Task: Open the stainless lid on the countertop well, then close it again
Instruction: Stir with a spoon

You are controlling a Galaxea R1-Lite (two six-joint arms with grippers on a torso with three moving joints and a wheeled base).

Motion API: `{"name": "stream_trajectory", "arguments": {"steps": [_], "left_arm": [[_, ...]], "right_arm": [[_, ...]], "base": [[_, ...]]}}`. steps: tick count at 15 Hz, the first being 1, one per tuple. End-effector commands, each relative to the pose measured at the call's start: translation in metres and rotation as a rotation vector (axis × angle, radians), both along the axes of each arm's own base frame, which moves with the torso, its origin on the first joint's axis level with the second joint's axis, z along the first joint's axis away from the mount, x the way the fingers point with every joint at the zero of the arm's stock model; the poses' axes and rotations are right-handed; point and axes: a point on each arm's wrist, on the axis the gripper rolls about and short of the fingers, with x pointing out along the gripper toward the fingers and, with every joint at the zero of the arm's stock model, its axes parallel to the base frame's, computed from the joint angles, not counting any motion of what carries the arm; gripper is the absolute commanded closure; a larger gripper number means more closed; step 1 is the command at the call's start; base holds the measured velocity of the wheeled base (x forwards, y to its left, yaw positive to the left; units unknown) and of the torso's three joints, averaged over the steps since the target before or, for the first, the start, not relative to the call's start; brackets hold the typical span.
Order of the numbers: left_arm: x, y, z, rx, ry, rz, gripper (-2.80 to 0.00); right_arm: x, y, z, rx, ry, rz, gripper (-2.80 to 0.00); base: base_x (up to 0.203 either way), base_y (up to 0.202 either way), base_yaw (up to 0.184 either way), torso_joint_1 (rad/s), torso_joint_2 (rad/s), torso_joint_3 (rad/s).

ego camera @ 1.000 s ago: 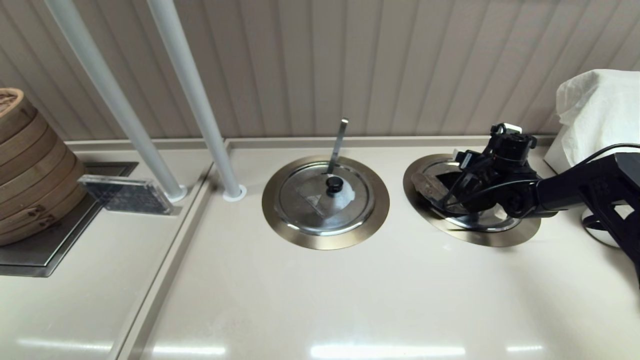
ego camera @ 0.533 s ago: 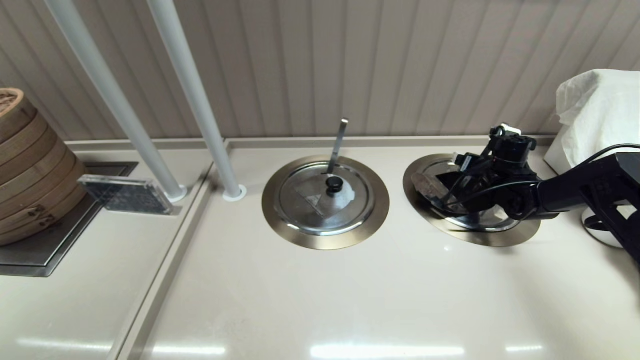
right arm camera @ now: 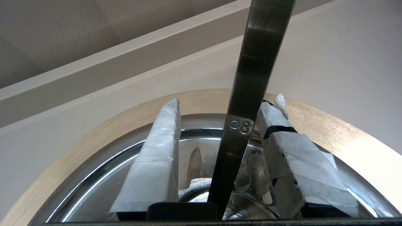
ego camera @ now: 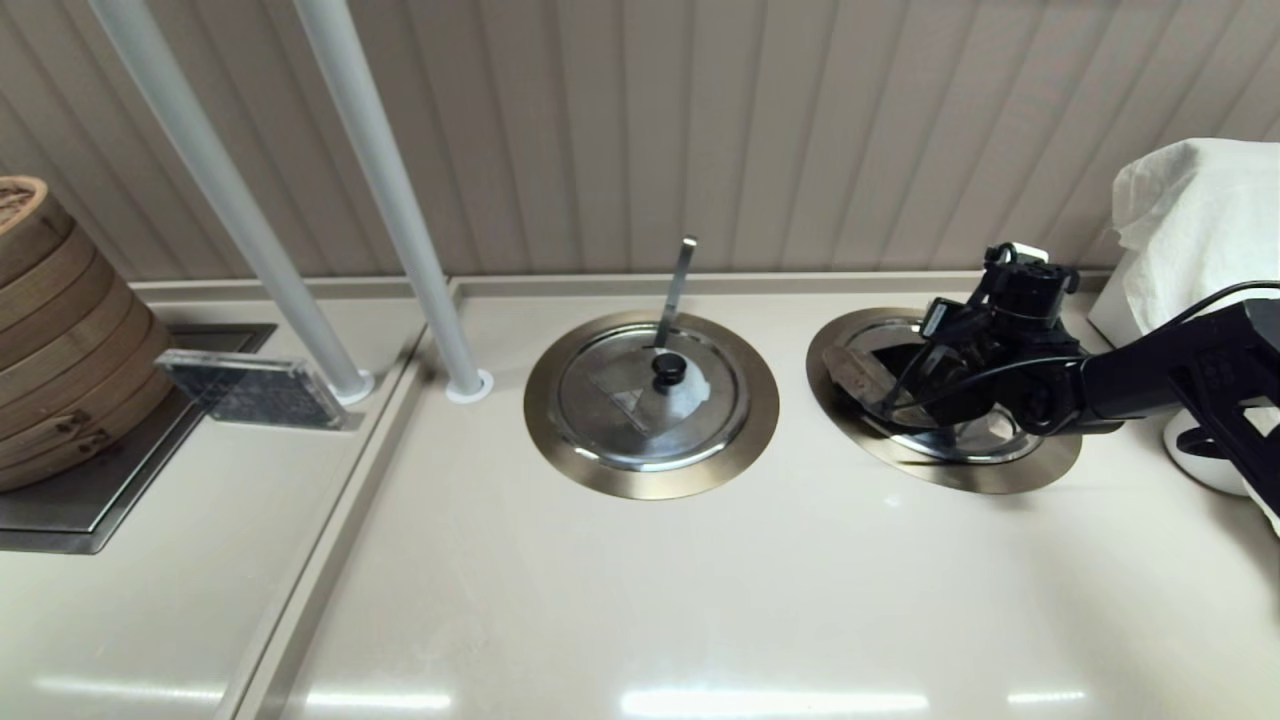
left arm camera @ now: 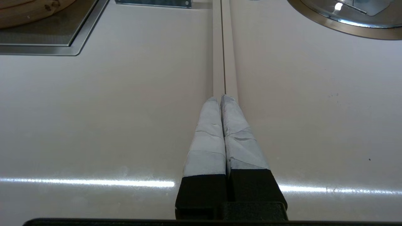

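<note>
The stainless lid (ego camera: 985,440) sits in the right-hand countertop well, inside its wide bronze-grey ring (ego camera: 1030,472). My right gripper (ego camera: 925,375) hangs low over the lid and hides most of it. A dark gap (ego camera: 885,355) shows at the lid's left side. In the right wrist view the right gripper (right arm camera: 226,103) is open over the shiny lid (right arm camera: 125,163). The slanted flat steel handle (right arm camera: 248,103) rises between its taped fingers (right arm camera: 160,144), nearer one of them. I cannot see the knob. My left gripper (left arm camera: 221,98) is shut, parked over the counter seam.
The twin lid (ego camera: 620,400) with a whitish patch and near-upright handle (ego camera: 678,290) fills the middle well. Two slanted white poles (ego camera: 390,200) rise at the back left. Bamboo steamers (ego camera: 50,330) and a clear block (ego camera: 250,390) stand far left, a white cloth bundle (ego camera: 1200,220) far right.
My right gripper has drifted slightly right and back over the right lid, and its forearm has risen a little. The lids look the same.
</note>
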Motion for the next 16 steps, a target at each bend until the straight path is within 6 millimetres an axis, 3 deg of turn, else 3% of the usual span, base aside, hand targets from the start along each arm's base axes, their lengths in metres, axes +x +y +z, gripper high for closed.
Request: {"name": "stream_trajectory", "arguments": {"steps": [1, 8, 14, 16], "left_arm": [[0.0, 0.0, 0.0, -0.001, -0.001, 0.001, 0.0], [0.0, 0.0, 0.0, -0.001, -0.001, 0.001, 0.0], [0.0, 0.0, 0.0, -0.001, -0.001, 0.001, 0.0], [0.0, 0.0, 0.0, -0.001, -0.001, 0.001, 0.0]], "right_arm": [[-0.001, 0.0, 0.002, 0.001, -0.008, -0.001, 0.0], [-0.003, 0.0, 0.007, 0.001, -0.017, -0.002, 0.0], [-0.045, 0.006, 0.061, -0.025, -0.071, 0.015, 0.0], [-0.05, 0.009, 0.062, -0.048, -0.052, 0.024, 0.0]], "base": [[0.0, 0.0, 0.0, 0.0, 0.0, 0.0], [0.0, 0.0, 0.0, 0.0, 0.0, 0.0], [0.0, 0.0, 0.0, 0.0, 0.0, 0.0], [0.0, 0.0, 0.0, 0.0, 0.0, 0.0]]}}
